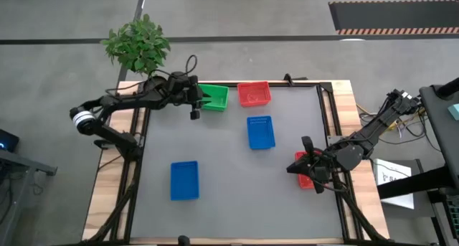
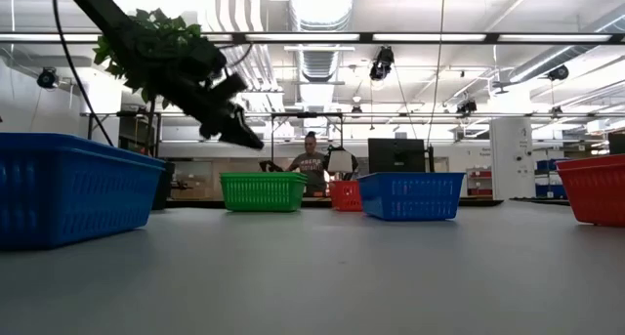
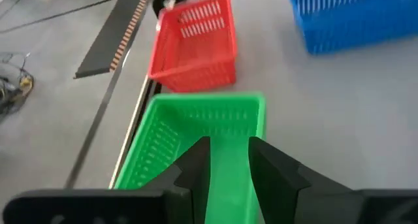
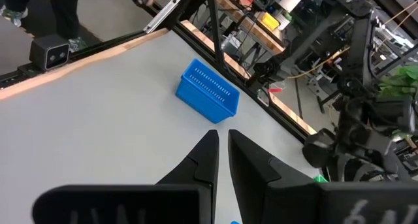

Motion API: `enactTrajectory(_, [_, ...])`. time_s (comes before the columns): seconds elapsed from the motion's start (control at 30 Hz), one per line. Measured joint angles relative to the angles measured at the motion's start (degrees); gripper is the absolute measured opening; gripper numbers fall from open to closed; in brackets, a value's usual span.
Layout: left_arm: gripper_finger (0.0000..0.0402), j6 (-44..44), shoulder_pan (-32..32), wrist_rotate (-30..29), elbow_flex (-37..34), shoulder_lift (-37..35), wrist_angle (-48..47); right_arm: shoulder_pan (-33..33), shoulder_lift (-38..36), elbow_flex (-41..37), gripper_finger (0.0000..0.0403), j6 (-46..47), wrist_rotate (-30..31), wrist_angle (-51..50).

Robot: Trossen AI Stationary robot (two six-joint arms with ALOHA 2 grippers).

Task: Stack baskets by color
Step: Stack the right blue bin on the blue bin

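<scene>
Left jaws (image 3: 228,178) parted, just above green basket (image 3: 196,139), not gripping

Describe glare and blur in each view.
Low view: bright ceiling lights glare overhead, the nearest blue basket looms soft. Left wrist view: the green basket and the red basket look blurred. High view: even light, no glare. Right wrist view: no glare.

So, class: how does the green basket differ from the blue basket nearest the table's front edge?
The green basket sits at the table's far edge beside a red basket; the blue basket stands alone near the front. The left gripper hovers over the green one, fingers apart; no gripper is near the blue one. Both are shallow, rectangular and mesh-sided.
</scene>
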Motion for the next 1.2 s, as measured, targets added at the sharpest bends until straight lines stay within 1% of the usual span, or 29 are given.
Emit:
enactTrajectory(0.1, [0.0089, -6.88, -2.32, 0.53, -0.06, -2.94, -0.04, -0.01, 0.02, 0.00, 0.0027, -0.44, -0.17, 0.00])
enactTrajectory(0.13, [0.0088, -9.38, -3.58, 1.02, -0.08, -4.04, -0.07, -0.15, 0.02, 0.00, 0.0027, -0.93, -1.19, 0.06])
enactTrajectory(0.2, [0.0086, -13.43, -7.33, 1.08, -0.08, -6.01, 0.24, -1.10, 0.10, -0.01, 0.0027, -2.02, -5.51, 0.97])
enactTrajectory(0.3, [0.0078, -18.67, -15.10, 1.17, -0.08, -8.85, 0.14, -3.97, 0.60, -0.38, 0.0027, -3.35, -11.39, 4.33])
enactTrajectory(0.37, [0.0071, -21.76, -21.24, 0.94, -0.08, -10.40, 0.21, -6.81, 1.23, -0.56, 0.0027, -3.93, -13.77, 4.83])
enactTrajectory(0.43, [0.0065, -24.60, -28.00, -1.01, -0.08, -11.49, 0.65, -10.24, 2.12, -1.21, 0.0027, -4.00, -15.56, 6.41])
enactTrajectory(0.53, [0.0061, -27.18, -39.26, -8.52, -0.35, -12.01, 3.03, -16.61, 3.60, -2.87, 0.0027, -4.19, -19.97, 10.94])
enactTrajectory(0.67, [0.0061, -27.89, -53.17, -21.48, -1.04, -10.96, 8.90, -25.74, 5.86, -5.23, 0.0027, -3.65, -30.00, 15.43])
enactTrajectory(0.73, [0.0061, -27.94, -58.64, -27.47, -1.26, -9.62, 12.17, -29.66, 6.85, -5.67, 0.0027, -2.49, -33.85, 17.30])
enactTrajectory(0.8, [0.0061, -28.21, -63.07, -32.94, -1.39, -8.01, 14.97, -32.65, 7.60, -5.81, 0.0027, -1.15, -35.62, 18.31])
enactTrajectory(0.87, [0.0060, -28.23, -66.39, -37.50, -1.46, -5.99, 18.32, -34.61, 8.02, -5.82, 0.0027, 0.12, -35.75, 18.57])
enactTrajectory(0.97, [0.0060, -28.26, -68.78, -41.63, -1.46, -3.04, 21.82, -36.32, 8.70, -5.88, 0.0027, 0.65, -35.95, 18.31])
enactTrajectory(1.1, [0.0060, -28.25, -69.04, -43.64, -1.46, -0.05, 25.12, -36.76, 9.11, -5.91, 0.0027, -0.14, -35.89, 17.45])
enactTrajectory(1.2, [0.0060, -28.15, -68.50, -46.73, -1.46, 1.56, 28.08, -36.76, 9.52, -5.96, 0.0027, -1.81, -35.66, 17.48])
